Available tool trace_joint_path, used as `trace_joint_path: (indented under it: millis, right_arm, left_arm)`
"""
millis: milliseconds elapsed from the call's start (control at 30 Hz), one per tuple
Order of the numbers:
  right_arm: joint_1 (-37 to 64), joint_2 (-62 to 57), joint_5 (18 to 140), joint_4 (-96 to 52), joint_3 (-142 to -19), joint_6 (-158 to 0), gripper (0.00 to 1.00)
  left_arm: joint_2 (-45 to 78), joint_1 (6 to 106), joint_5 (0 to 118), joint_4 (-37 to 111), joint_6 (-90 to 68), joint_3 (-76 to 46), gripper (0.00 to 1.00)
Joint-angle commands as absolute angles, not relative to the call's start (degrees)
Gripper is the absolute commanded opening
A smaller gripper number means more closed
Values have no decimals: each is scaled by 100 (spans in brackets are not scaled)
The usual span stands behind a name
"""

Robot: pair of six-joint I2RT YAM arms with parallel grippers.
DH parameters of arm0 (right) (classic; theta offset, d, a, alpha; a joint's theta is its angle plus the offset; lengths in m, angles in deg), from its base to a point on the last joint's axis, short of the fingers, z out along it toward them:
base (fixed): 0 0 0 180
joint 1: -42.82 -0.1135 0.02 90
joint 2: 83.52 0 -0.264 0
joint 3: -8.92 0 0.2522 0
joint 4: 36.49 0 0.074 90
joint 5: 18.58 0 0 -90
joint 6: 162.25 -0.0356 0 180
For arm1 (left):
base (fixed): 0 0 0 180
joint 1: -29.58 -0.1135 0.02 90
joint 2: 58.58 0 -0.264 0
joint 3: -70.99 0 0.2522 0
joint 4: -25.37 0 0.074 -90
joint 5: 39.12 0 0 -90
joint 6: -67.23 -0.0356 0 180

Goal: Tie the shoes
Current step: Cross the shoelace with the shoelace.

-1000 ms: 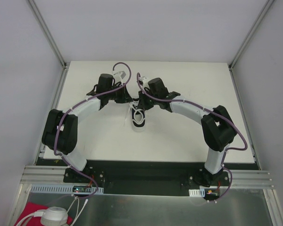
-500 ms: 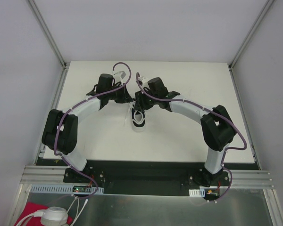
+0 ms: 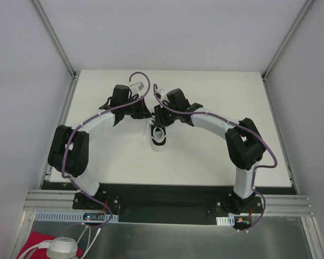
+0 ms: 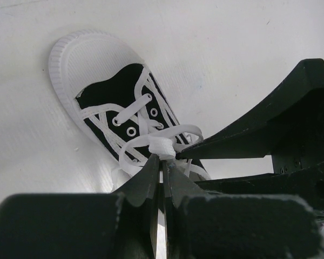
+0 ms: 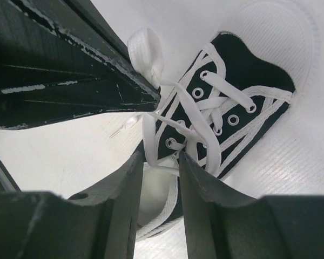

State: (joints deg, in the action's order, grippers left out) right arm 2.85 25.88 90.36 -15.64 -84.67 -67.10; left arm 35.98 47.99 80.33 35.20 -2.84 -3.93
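The shoes are one small black sneaker [image 3: 159, 138] with a white sole and toe rim, lying mid-table with its heel toward the arms' bases. My left gripper [image 4: 163, 159] is shut on a bunched white lace [image 4: 162, 147] above the eyelets, holding it up off the shoe [image 4: 114, 93]. My right gripper [image 5: 159, 156] hangs open over the shoe's [image 5: 243, 81] upper eyelets, with loose lace strands crossing the gap between its fingers. In the right wrist view the left gripper's fingers [image 5: 97, 59] pinch the lace [image 5: 146, 54]. From above, both grippers [image 3: 146, 114] [image 3: 157, 121] meet over the laces.
The white table [image 3: 216, 162] is walled by grey panels left, right and behind. The two arms arch in from both sides, their fingers almost touching over the shoe. A lace tip [image 5: 121, 128] lies on the table beside the shoe.
The right gripper was shut and now stands open; its wrist has shifted slightly left and farther from the bases. The left arm and the shoe have not moved.
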Motion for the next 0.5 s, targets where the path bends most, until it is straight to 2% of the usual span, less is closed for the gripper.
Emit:
trace_joint_path:
  millis: [0, 300, 367, 467]
  right_arm:
    - [257, 2572, 9102, -1553, -8640, -6601, 35]
    - [213, 2660, 9128, -1553, -8649, -6592, 36]
    - [204, 2678, 9119, -1561, -8649, -6583, 35]
    - [186, 2643, 9058, -1553, -8623, -6548, 27]
  left_arm:
    - [3344, 4830, 8058, 3491, -405, -605, 0]
    - [3335, 4839, 8076, 3491, -405, -614, 0]
    - [3344, 4839, 8076, 3500, -396, -614, 0]
    - [3344, 4830, 8111, 3500, -405, -614, 0]
